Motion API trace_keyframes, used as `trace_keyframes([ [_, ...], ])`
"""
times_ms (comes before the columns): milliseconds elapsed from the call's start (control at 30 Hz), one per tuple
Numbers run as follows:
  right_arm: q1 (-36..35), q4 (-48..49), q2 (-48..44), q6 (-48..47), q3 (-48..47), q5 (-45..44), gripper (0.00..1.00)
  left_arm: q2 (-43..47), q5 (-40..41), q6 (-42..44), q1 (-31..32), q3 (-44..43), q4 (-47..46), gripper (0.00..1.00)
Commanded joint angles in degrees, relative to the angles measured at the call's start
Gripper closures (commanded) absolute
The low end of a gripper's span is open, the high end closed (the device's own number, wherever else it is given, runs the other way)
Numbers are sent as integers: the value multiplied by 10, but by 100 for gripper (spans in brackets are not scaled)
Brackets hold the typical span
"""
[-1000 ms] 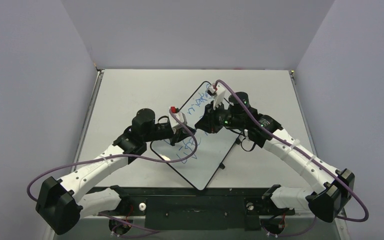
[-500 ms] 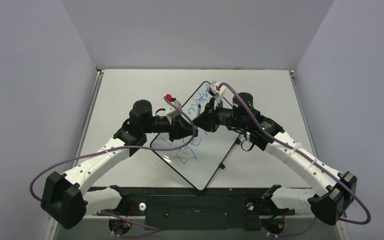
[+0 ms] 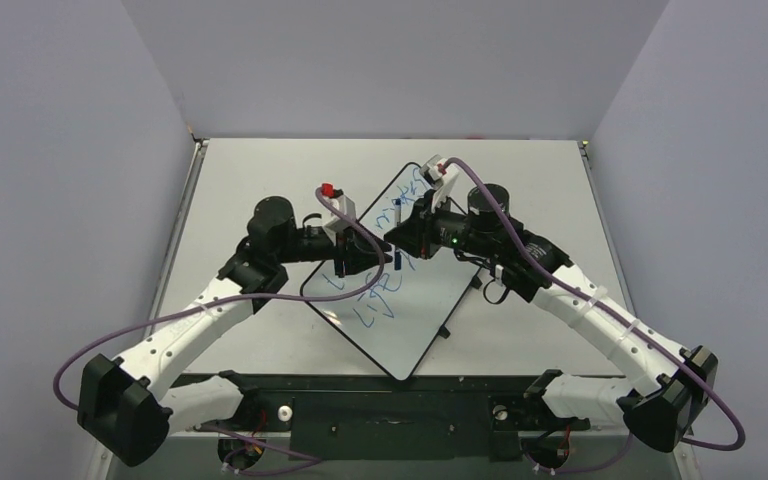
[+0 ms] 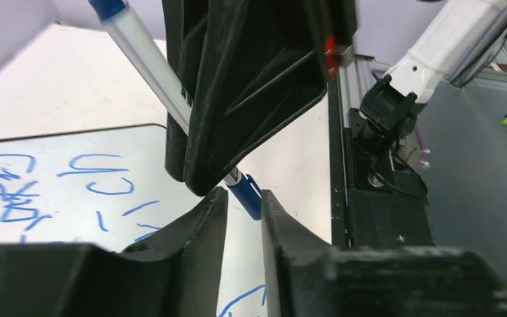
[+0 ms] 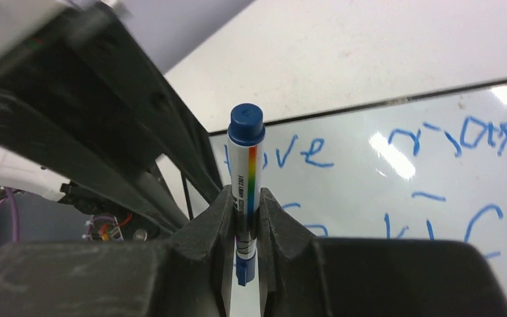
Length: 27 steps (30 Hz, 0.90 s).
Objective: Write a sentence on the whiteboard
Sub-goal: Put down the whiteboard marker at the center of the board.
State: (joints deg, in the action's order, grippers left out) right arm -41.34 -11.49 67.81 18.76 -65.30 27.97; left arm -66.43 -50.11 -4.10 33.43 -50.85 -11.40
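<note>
Blue sentence (image 3: 375,300): two slanted lines of handwriting on the whiteboard (image 3: 430,310). "love" reads clear in right wrist view, next word starts "ma", rest cut off or behind the arms.
Whiteboard: lies flat on the table (image 3: 260,180), turned cornerwise w/ one corner toward the back wall. Glossy, thin black rim, approx table ctr, btwn the two arms.
Marker (image 5: 244,165): white barrel w/ rainbow stripe + small print, blue at both ends. Held up off the board, over the writing.
Right gripper (image 5: 245,196): fingers pressed onto the marker barrel, one each side, approx mid-length. One blue end sticks out on one side of the fingers, the other on the opposite side.
Left gripper (image 4: 243,198): meets the right gripper tip to tip above the board. Fingers close together w/ a narrow gap, and a blue marker end sits right at the tips. Can't tell if it is pinching that end or just beside it.
Left arm (image 3: 190,330): white links, reaches in from near-left corner toward board ctr.
Right arm (image 3: 600,320): same from near-right corner. Both wrists come together over the board.
Walls (image 3: 380,70): plain pale grey-lilac panels at the back + both sides of the table.
</note>
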Motion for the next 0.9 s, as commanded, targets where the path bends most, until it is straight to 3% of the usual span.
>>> trace_keyframes([
  [0, 5, -111, 9, 26, -9, -51, 100, 71, 43, 38, -13, -32, -78, 69],
  [200, 17, -160, 10, 27, -41, -118, 100, 109, 111, 38, -23, -7, -44, 43],
  [267, 26, -176, 11, 28, -50, -154, 100, 122, 146, 38, -24, -3, -25, 39],
  [500, 118, -229, 24, 53, -57, -282, 100, 195, 329, 16, -24, 19, 96, 38],
  [667, 173, -275, 47, 74, -42, -441, 100, 252, 476, 2, -24, 29, 212, 38],
  [867, 233, -211, 52, 129, 37, -570, 100, 320, 610, -6, -24, 65, 292, 37],
])
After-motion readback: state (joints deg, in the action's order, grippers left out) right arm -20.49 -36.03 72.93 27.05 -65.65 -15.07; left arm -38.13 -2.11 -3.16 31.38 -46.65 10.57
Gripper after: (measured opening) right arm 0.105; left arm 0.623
